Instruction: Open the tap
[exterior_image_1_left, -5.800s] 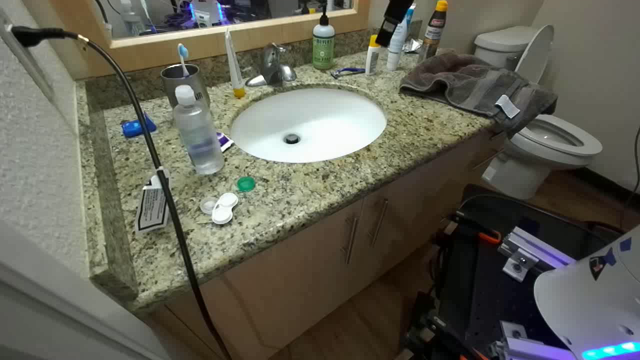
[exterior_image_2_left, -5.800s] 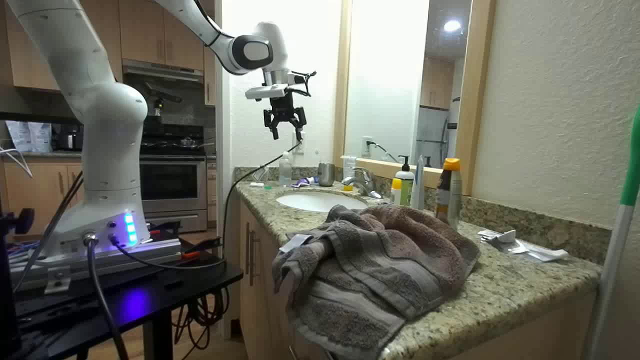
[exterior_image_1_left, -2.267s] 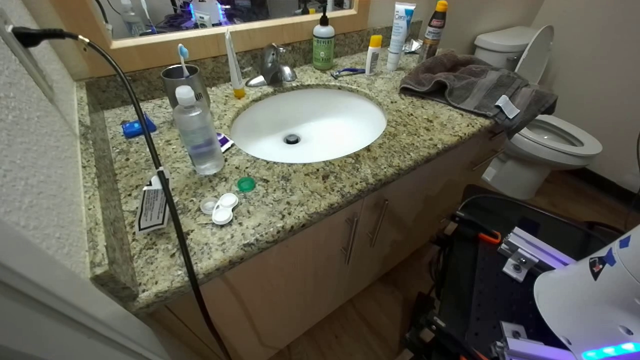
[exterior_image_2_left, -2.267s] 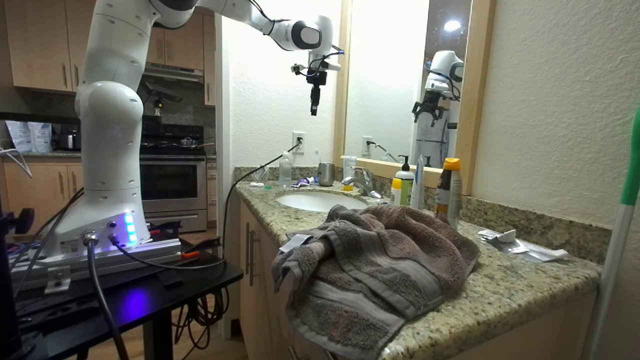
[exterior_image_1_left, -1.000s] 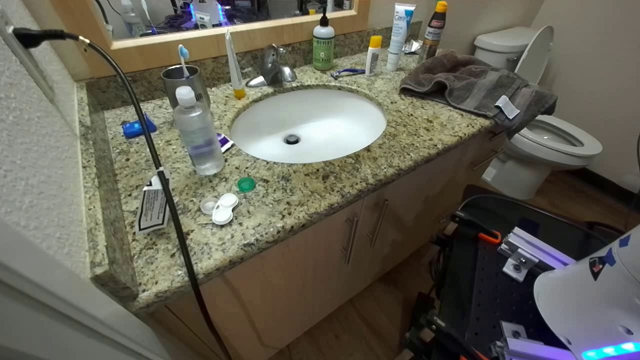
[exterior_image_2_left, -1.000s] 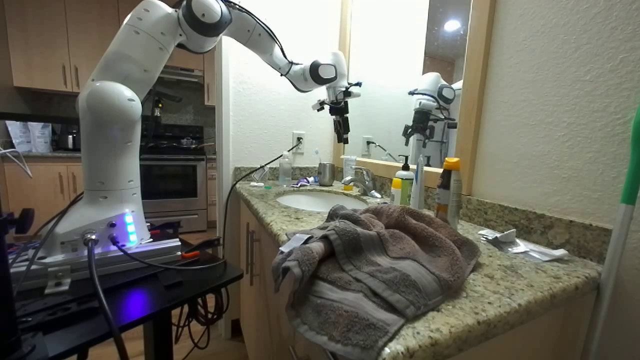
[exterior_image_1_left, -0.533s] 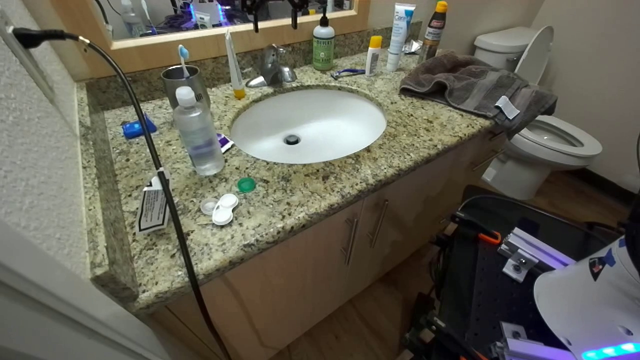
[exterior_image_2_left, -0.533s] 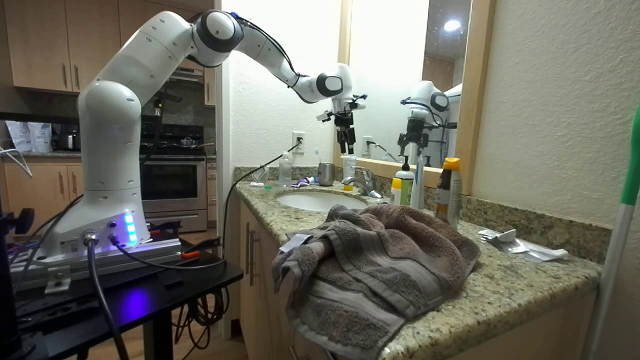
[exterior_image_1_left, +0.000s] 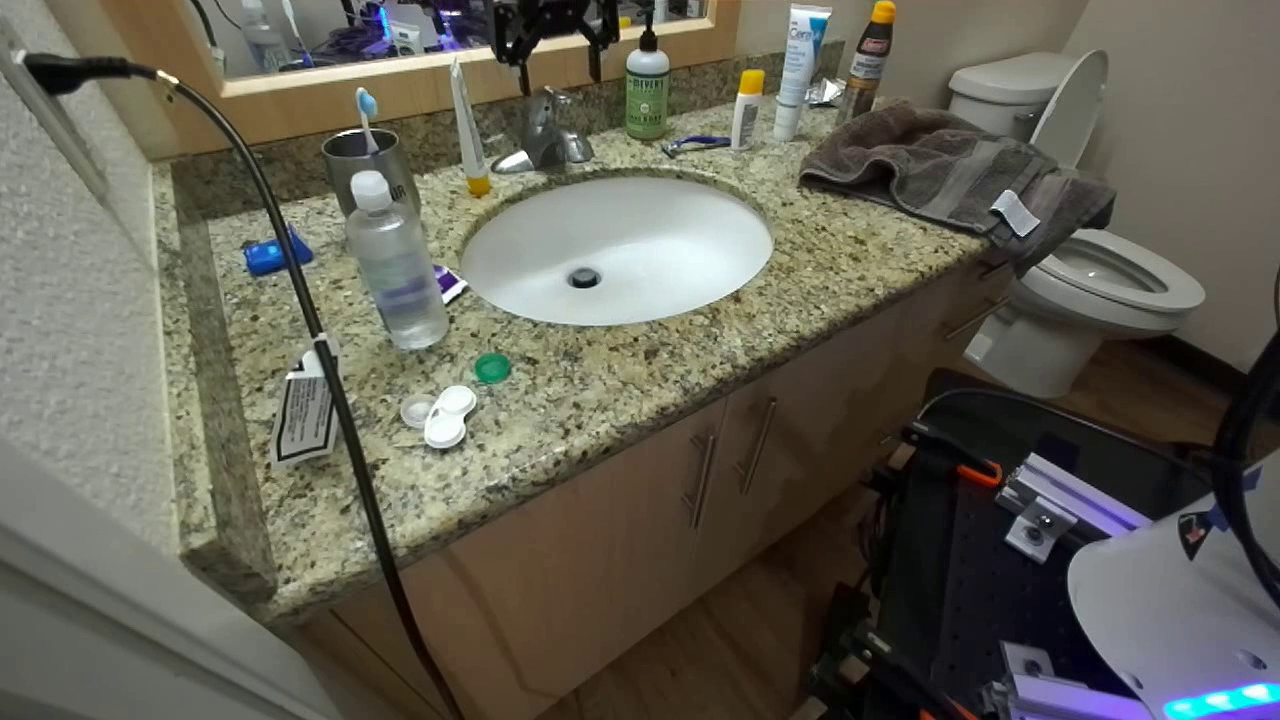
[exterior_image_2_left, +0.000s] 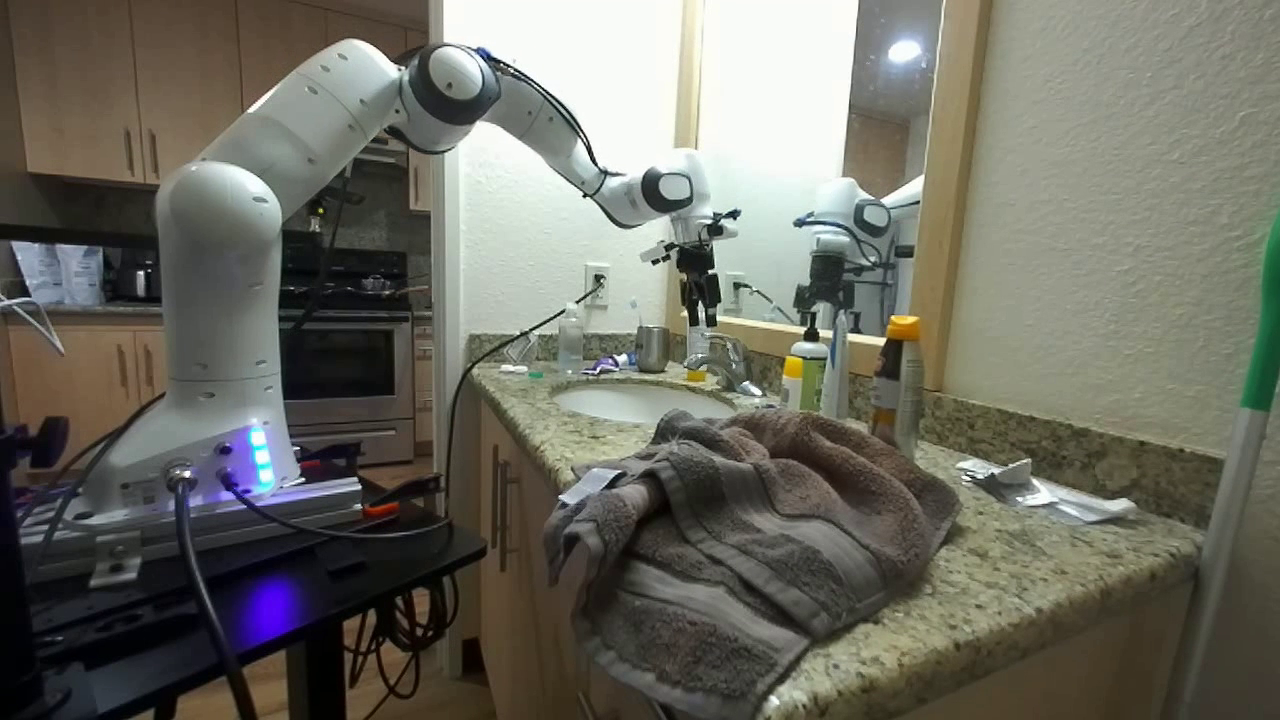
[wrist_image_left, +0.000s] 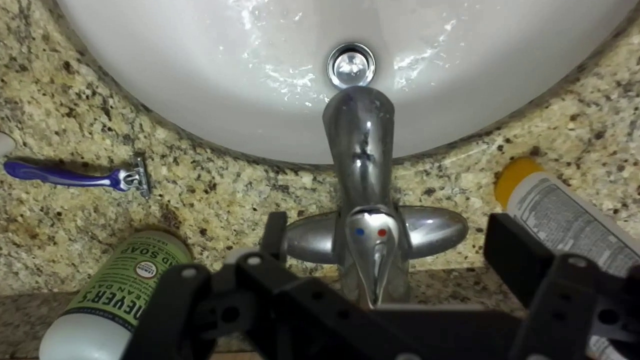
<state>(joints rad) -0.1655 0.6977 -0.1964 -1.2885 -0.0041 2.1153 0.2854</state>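
Tap: polished metal, blue and red dots on lever; mounted on speckled stone bench, just behind white oval basin, spout out over the rim. Pincer: black, pointing down just above the tap in both exterior views; fingers well apart, lever between them in the wrist view. Near the tap: Meyer's soap pump bottle, purple razor, tube upright on yellow cap. Farther along the bench: crumpled grey towel, partly over the front edge.

Pale textured walls, wood-framed mirror, speckled counter over wooden cabinets, brown floor.
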